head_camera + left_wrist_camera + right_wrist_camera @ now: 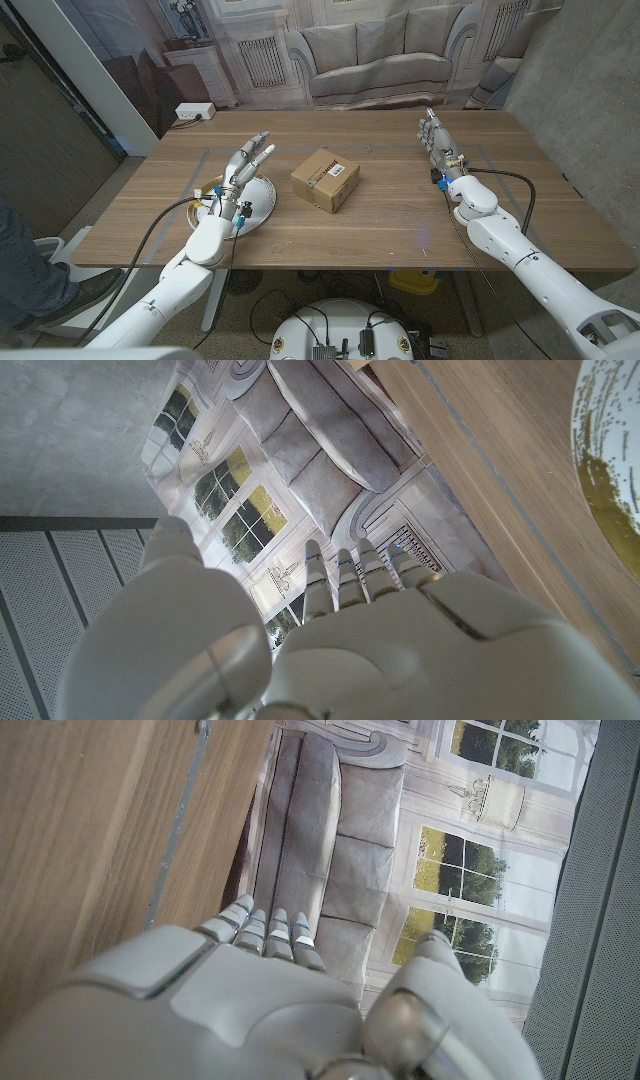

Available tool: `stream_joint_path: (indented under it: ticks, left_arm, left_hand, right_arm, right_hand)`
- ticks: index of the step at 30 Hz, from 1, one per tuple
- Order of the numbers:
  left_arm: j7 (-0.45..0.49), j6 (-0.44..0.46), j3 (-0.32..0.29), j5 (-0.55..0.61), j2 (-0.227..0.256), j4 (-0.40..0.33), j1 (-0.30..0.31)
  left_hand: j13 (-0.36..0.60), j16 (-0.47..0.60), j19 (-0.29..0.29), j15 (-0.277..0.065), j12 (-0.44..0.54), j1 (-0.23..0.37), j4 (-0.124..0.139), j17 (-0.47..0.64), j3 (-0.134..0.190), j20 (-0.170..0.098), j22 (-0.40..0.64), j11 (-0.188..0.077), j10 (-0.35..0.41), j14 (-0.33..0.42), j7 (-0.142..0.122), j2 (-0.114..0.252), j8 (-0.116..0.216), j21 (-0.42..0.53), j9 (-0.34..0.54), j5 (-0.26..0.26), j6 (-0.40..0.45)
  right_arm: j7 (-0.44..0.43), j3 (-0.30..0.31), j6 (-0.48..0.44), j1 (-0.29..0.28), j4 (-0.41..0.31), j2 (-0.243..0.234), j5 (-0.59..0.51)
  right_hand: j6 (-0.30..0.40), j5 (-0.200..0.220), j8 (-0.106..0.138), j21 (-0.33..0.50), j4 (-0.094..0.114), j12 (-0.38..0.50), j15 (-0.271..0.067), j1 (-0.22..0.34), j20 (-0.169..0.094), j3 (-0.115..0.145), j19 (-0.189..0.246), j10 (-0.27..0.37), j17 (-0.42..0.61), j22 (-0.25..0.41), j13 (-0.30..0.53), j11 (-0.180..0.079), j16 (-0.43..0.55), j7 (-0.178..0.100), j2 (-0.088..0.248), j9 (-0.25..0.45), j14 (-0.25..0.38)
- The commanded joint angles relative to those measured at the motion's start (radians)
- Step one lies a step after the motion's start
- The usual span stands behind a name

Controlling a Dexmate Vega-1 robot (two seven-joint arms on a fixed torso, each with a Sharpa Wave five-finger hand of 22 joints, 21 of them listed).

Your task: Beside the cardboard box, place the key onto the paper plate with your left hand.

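Key: cannot be made out; likely small, stiff, slippery metal, best pinched by its flat head.
Paper plate [262, 205]: light, left of the cardboard box [325, 179] on the counter [390, 225].
Left hand [243, 168]: over the plate, fingers [262, 146] spread, empty.
Right hand [438, 143]: far right, fingers together, holding nothing.

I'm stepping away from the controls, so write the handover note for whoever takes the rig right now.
Left hand: over the paper plate, fingers spread, nothing visibly held.
Right hand: on the far right of the table, fingers straight, holding nothing.
Cardboard box: mid-table, just right of the plate.
Key: cannot be made out; the left hand and arm cover much of the plate, so it may lie there.
Done: unconfirmed.
Left: check whether the key is on the plate; if not, find it and place it with the left hand.
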Motion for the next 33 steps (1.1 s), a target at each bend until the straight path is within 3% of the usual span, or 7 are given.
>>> stream_joint_path:
  ticks: [1, 9, 19, 33]
  left_arm:
    - [0.044, 0.027, -0.015, 0.032, 0.002, -0.052, 0.041]
    - [0.067, 0.115, -0.031, 0.110, 0.054, -0.133, 0.070]
    - [0.013, 0.096, -0.011, 0.118, 0.087, -0.099, 0.032]
    - [0.080, 0.103, -0.029, 0.217, 0.115, -0.125, 0.068]
  left_hand:
    - [0.005, 0.007, -0.007, -0.008, 0.000, 0.012, -0.013, 0.003, 0.000, -0.034, 0.004, 0.000, 0.003, -0.001, 0.002, -0.001, 0.008, -0.001, 0.005, -0.006, 0.009]
    - [0.005, 0.006, -0.007, -0.009, 0.000, 0.021, -0.018, 0.003, 0.000, -0.029, 0.004, -0.005, 0.002, -0.001, 0.003, -0.003, 0.006, 0.000, 0.005, -0.007, 0.010]
    - [0.005, 0.007, -0.006, -0.014, 0.000, 0.029, -0.022, 0.003, 0.001, -0.025, 0.004, -0.006, 0.005, 0.000, 0.002, -0.005, 0.003, 0.001, 0.005, -0.008, 0.012]
    - [0.005, 0.007, -0.006, -0.021, 0.002, 0.039, -0.026, 0.003, 0.001, -0.014, 0.004, -0.014, 0.009, 0.002, -0.003, -0.006, 0.000, 0.002, 0.005, -0.009, 0.018]
  right_arm:
    - [0.012, 0.005, 0.005, 0.002, -0.004, -0.004, 0.006]
    - [0.013, 0.006, 0.007, -0.008, -0.024, -0.008, 0.007]
    - [-0.038, 0.006, 0.001, -0.040, -0.070, -0.009, -0.019]
    - [-0.065, -0.004, -0.002, -0.046, -0.095, 0.005, -0.037]
  right_hand:
    - [0.010, -0.002, 0.005, 0.010, -0.004, 0.008, 0.005, 0.003, 0.001, 0.003, 0.010, 0.003, 0.005, 0.005, 0.005, 0.005, 0.001, 0.001, 0.008, 0.003, -0.001]
    - [0.010, -0.003, 0.004, 0.011, -0.005, 0.008, 0.005, 0.004, 0.002, 0.002, 0.011, 0.004, 0.005, 0.006, 0.005, 0.005, 0.001, 0.001, 0.009, 0.003, 0.000]
    - [0.012, -0.004, 0.004, 0.011, -0.006, 0.009, 0.005, 0.004, 0.001, 0.002, 0.012, 0.006, 0.005, 0.006, 0.005, 0.005, 0.001, 0.001, 0.010, 0.003, 0.001]
    - [0.014, -0.006, 0.004, 0.011, -0.008, 0.010, 0.005, 0.005, 0.002, 0.001, 0.013, 0.009, 0.005, 0.006, 0.005, 0.005, 0.001, 0.001, 0.012, 0.003, 0.001]
